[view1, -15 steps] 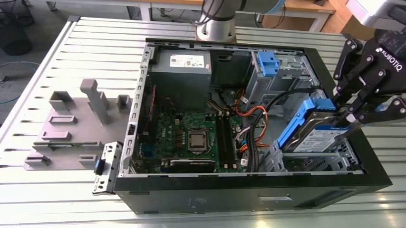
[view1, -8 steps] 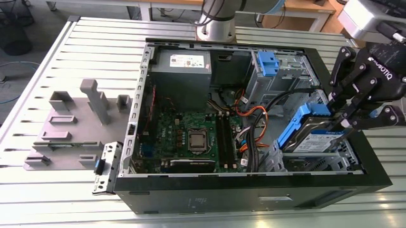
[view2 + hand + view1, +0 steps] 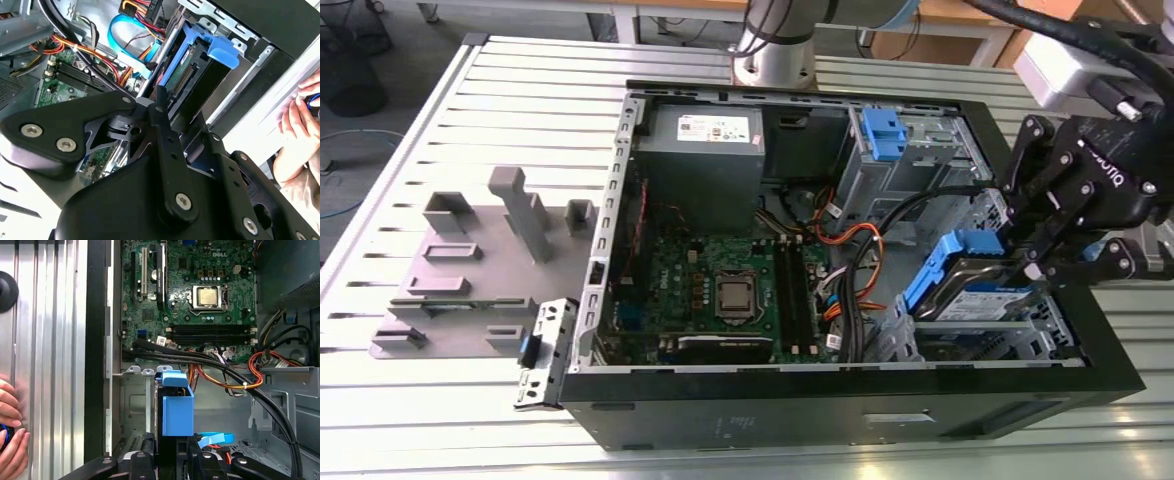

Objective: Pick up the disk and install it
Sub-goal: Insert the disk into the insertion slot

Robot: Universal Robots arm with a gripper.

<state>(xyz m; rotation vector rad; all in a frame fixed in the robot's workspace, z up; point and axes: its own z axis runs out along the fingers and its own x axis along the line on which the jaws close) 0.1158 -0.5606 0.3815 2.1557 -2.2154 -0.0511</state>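
Blue-railed and silver, the disk (image 3: 983,296) leans tilted at the mouth of the drive bay (image 3: 987,338), at about four o'clock of the open computer case (image 3: 854,405) in the exterior view. You may judge it is angled so its rails meet the bay's guides. Your gripper (image 3: 1035,266) stands over it, wrist almost upright, claw clenched on the disk.

Computer case (image 3: 854,372) lies open on the slatted table (image 3: 520,90). Fixture plate (image 3: 467,270) is on the table, to the exterior view's left of the case. Bracket (image 3: 540,350) is just beside the case's near left corner. Inside the case: power supply (image 3: 704,150) far left, motherboard (image 3: 720,285) in front of it, drive cage (image 3: 907,150) far right. The disk (image 3: 987,300) sits tilted over the near right bay, clamped in the gripper (image 3: 1038,272).
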